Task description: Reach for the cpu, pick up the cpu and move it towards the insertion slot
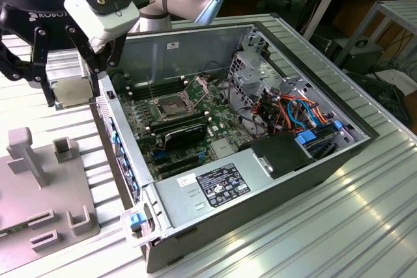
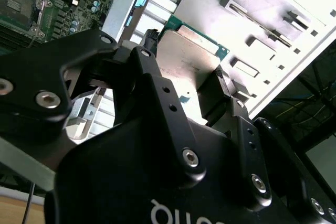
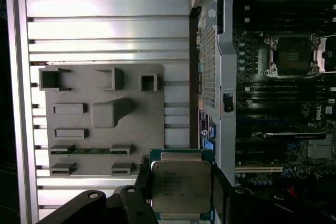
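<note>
While my gripper (image 3: pixel 181 195) is clamped on the cpu (image 3: pixel 181 184) by two opposite edges, I hold it outside the case, left of the insertion slot (image 1: pixel 171 106); it's light, stiff, probably fragile underneath.

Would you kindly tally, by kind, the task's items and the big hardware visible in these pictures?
Cpu, held in the pincer: 1
Insertion slot: 1
Open computer case: 1
Grey fixture plate: 1
Total: 4
</note>
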Robot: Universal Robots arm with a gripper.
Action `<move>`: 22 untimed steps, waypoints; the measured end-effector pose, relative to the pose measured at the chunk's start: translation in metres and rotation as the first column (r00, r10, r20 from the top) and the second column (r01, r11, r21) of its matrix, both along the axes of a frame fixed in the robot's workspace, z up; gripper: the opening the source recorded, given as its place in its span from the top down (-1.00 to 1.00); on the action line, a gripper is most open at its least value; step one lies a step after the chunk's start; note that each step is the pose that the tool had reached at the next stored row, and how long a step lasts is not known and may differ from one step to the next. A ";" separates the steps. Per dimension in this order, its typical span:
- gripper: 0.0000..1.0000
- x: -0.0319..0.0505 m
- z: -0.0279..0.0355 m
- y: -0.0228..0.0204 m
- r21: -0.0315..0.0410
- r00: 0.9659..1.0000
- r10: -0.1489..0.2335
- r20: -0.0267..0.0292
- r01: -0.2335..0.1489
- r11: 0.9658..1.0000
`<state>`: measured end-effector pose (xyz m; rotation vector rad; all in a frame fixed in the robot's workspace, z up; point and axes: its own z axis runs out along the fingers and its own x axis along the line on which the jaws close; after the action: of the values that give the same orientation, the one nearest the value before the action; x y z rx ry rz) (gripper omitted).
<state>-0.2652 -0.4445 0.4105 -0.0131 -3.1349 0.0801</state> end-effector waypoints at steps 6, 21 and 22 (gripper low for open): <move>-0.09 0.0132 0.0000 0.0000 0.000 1.000 0.000 0.000 0.000 1.000; -0.09 0.0348 -0.0001 0.0000 0.000 1.000 0.000 0.000 0.000 1.000; -0.09 0.0362 -0.0001 0.0000 0.000 1.000 0.000 0.000 0.000 1.000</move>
<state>-0.2290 -0.4445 0.4104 -0.0131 -3.1349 0.0802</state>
